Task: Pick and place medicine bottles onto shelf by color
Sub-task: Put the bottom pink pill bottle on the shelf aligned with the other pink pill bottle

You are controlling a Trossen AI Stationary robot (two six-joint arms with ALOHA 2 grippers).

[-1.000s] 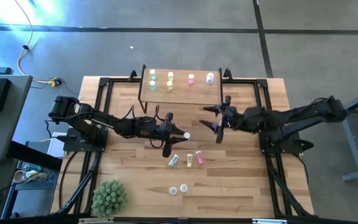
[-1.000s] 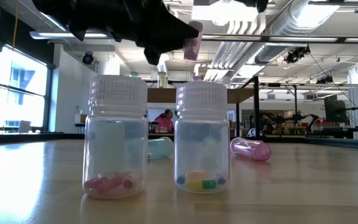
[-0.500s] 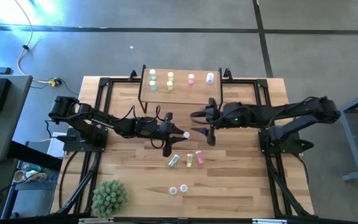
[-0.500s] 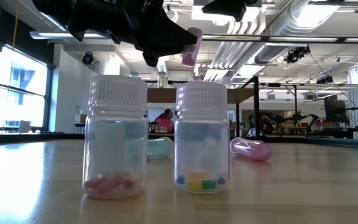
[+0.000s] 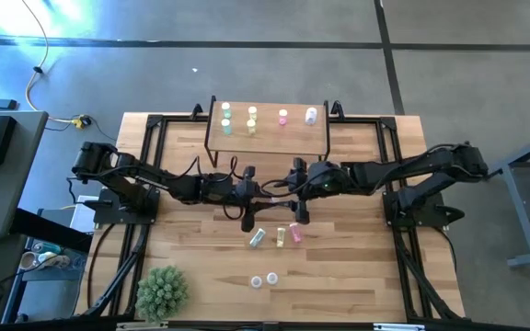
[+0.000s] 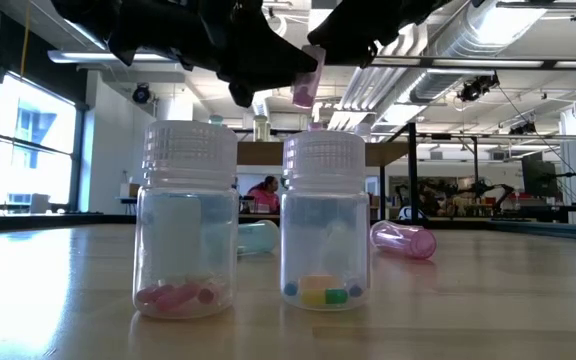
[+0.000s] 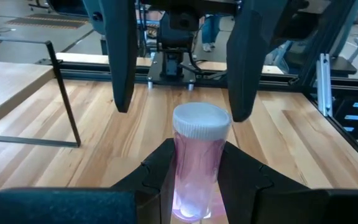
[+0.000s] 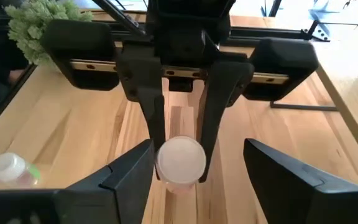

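Observation:
My left gripper (image 5: 265, 198) is shut on a pink medicine bottle (image 7: 197, 162) with a white cap, above the middle of the table. My right gripper (image 5: 293, 193) is open. Its fingers (image 7: 122, 62) stand on either side of that bottle's cap (image 8: 180, 159) without touching it. The shelf (image 5: 270, 138) stands at the table's far edge with several green, yellow, pink and white bottles standing on its board. A green (image 5: 258, 237), a yellow (image 5: 281, 236) and a pink bottle (image 5: 294, 232) lie on the table, and two clear ones (image 5: 264, 279) stand nearer the near edge. My left gripper pinches the pink bottle's body (image 7: 194, 180), below the cap, between its two fingers. The fingers come level from the table's left. The bottle stands about upright, cap up, lifted clear of the table (image 6: 306, 78).
A spiky green plant ball (image 5: 162, 292) sits at the near left corner. In the low view the two clear bottles (image 6: 188, 220) (image 6: 326, 220) stand close in front, with a green (image 6: 260, 236) and a pink bottle (image 6: 404, 240) lying behind them.
My right gripper has moved toward the table's left, up to my left gripper, and its open fingers now stand on either side of the held pink bottle. The bottle has stayed where it was.

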